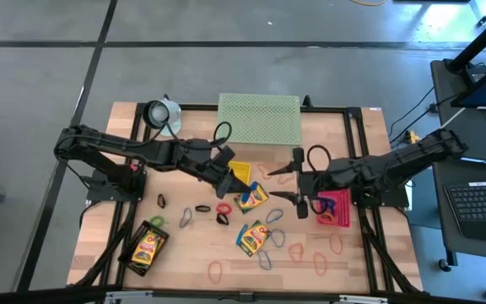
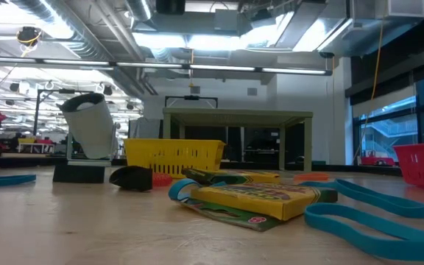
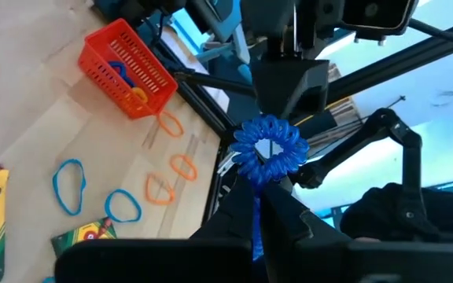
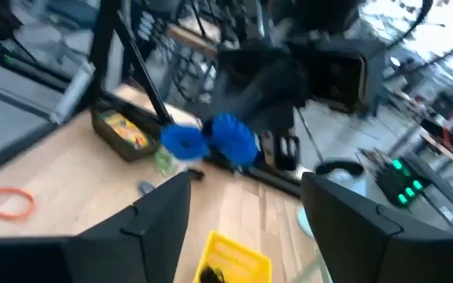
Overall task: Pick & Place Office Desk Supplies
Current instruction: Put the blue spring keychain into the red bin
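Mid-table, by the yellow tray (image 1: pixel 245 167): carrying a blue coiled loop (image 3: pixel 270 151) clamped in the left gripper (image 1: pixel 226 176), with the right gripper (image 1: pixel 297 179) just to the right, fingers spread and empty; next, probably, the right gripper moving in to take the loop from the left.

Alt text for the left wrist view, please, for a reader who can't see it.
The left gripper, fingers shut, holds up a blue coiled spiral band. Past it on the wooden table sit a red mesh tray, loose orange and blue loops, and crayon boxes at the frame edge.
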